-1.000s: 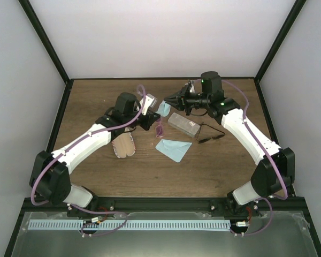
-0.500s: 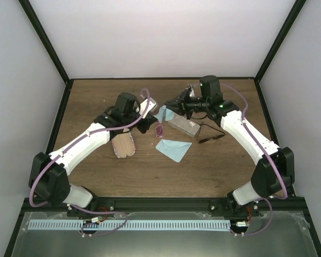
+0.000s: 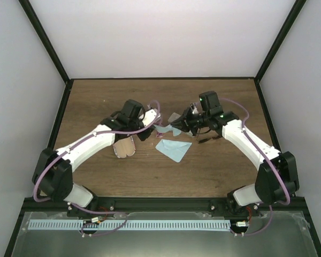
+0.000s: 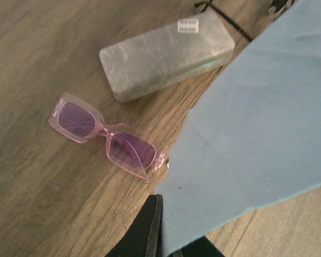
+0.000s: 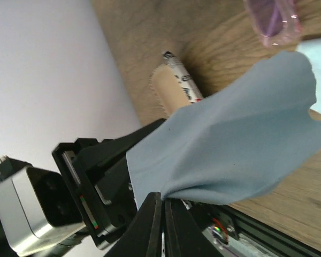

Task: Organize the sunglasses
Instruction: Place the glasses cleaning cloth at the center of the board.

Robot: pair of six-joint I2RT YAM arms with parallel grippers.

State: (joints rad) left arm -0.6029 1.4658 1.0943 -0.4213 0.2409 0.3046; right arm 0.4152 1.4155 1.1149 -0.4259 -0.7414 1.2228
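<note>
The grey case point(image 4: 166, 56) lies shut on the counter point(image 4: 32, 214). The purple sunglasses point(image 4: 107, 138) lie outside it, just beside its long side. The left jaws and the right jaws both pinch one blue cloth point(image 4: 257, 139), held above the counter's middle, well apart from its edges.
</note>
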